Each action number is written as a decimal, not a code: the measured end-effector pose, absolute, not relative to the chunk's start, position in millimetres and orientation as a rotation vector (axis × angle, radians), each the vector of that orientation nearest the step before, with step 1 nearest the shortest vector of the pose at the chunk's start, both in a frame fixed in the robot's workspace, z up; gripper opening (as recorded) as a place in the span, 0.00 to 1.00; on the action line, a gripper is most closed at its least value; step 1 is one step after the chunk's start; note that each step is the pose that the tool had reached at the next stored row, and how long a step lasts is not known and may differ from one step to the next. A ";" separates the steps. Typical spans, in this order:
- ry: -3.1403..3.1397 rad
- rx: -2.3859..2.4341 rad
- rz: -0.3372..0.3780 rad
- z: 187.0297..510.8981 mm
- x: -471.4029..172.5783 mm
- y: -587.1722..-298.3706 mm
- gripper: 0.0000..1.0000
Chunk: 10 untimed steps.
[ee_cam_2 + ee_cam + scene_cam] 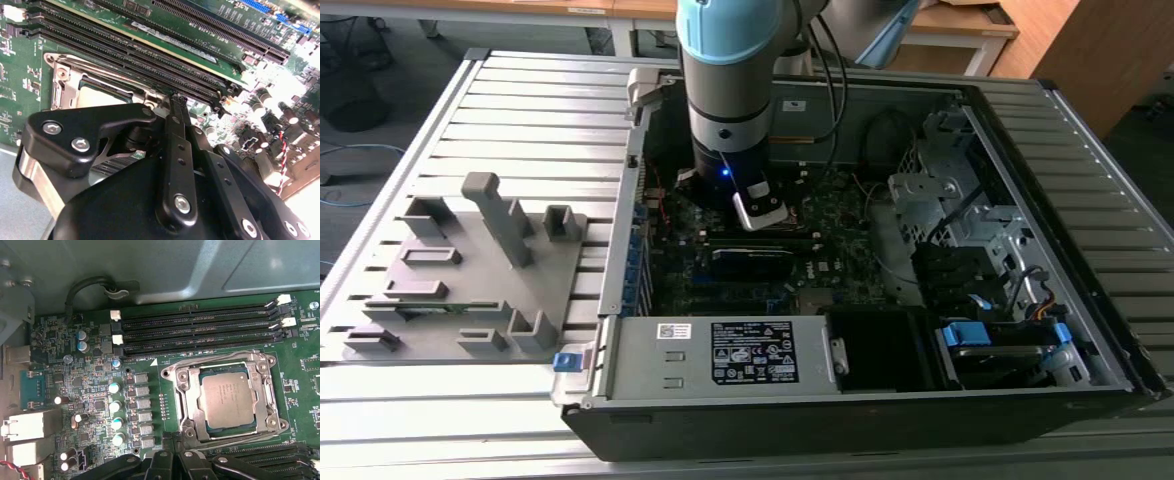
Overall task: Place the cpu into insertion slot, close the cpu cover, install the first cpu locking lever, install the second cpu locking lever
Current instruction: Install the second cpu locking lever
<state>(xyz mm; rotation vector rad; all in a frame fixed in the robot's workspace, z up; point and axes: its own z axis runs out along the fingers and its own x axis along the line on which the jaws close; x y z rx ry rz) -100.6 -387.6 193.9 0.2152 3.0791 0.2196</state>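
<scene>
In the first wrist view the cpu (230,397), a dull silver square, lies in the insertion slot (172,374). The cpu cover (192,400), a silver frame, lies flat around it. Thin metal levers run along the frame's sides; whether they are latched I cannot tell. My gripper (175,100) is shut with nothing in it. Its tip hovers at the slot's edge beside the long black memory slots (150,55), over a corner of the cpu cover (70,80). In the exterior view the gripper (761,215) hangs low inside the open computer case, over the green motherboard (720,270).
The case walls (1014,150) and drive cage (947,200) close in on the exterior view's right. A power supply (734,352) sits at the near edge. A grey fixture tray (467,270) lies on the slatted table at the exterior view's left. Capacitors (116,405) stand near the slot.
</scene>
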 end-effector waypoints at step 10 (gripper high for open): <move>3.079 0.215 0.220 211.9 -100.6 -387.6 0.11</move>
